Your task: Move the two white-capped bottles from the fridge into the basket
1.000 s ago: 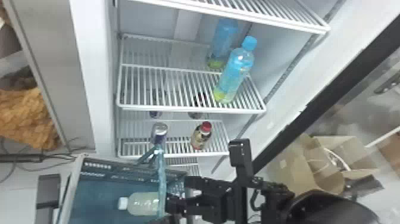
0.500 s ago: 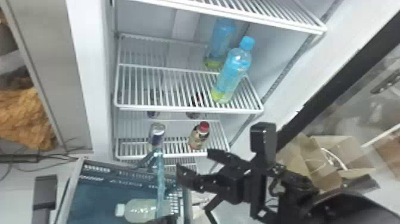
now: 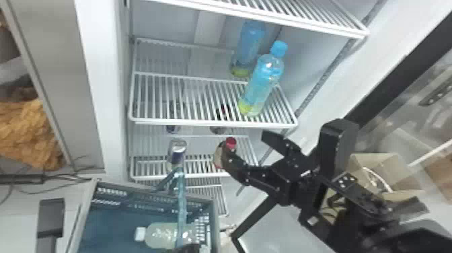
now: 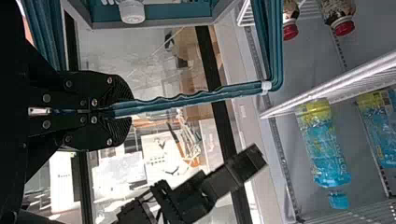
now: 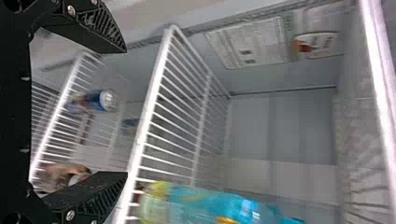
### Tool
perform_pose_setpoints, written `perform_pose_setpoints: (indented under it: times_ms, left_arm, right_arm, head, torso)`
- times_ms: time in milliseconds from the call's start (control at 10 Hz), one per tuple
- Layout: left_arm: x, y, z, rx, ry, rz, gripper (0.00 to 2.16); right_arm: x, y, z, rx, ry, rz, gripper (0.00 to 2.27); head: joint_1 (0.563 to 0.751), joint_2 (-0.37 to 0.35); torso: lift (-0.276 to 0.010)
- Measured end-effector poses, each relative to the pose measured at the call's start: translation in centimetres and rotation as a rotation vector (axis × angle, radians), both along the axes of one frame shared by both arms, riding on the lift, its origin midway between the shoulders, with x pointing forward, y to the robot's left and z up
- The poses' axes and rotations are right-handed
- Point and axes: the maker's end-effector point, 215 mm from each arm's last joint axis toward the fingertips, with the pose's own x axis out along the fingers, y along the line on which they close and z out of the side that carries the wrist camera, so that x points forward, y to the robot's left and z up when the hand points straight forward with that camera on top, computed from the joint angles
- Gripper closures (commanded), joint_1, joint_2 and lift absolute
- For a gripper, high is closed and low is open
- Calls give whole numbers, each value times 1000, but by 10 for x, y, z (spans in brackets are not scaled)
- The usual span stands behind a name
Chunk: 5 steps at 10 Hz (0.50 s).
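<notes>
One white-capped bottle point(image 3: 158, 233) lies on its side in the blue-green basket point(image 3: 111, 218); its white cap point(image 4: 132, 11) also appears in the left wrist view. At the basket's handle, the left gripper point(image 3: 189, 248) is low in the head view. The left wrist view has that gripper point(image 4: 119, 111) shut on the basket handle point(image 4: 196, 97). Over the fridge's front, right of the basket, the right gripper point(image 3: 247, 146) stands open, one finger partly covering a red-capped bottle point(image 3: 230, 143). In the right wrist view, nothing is between the fingers of the right gripper point(image 5: 126, 112).
Two blue-capped bottles point(image 3: 260, 87) stand on the middle shelf point(image 3: 188, 101), above and beyond the right gripper. A can point(image 3: 177, 149) is on the shelf below, left of the red-capped bottle. The open fridge door point(image 3: 380, 91) slopes along the right.
The right gripper has drawn away from the bottle in the basket, opened, and moved up and right to the lower shelf's front. The bottle stays in the basket.
</notes>
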Motion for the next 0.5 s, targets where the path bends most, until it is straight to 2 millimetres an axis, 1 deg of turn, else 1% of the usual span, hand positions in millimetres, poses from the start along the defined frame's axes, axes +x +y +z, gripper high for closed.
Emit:
perform_pose_setpoints:
  times_ms: [300,500]
  left_arm:
    - [1,0,0,0,0,2,1193]
    - [1,1,-1,2,1,5,1193]
  right_arm:
    - [19,-4,26,20,-173,-18,116]
    - [25,-9,37,43,-273,-37,116]
  head:
    - [695,-350]
    - [695,-350]
  torso:
    - [0]
    - [0]
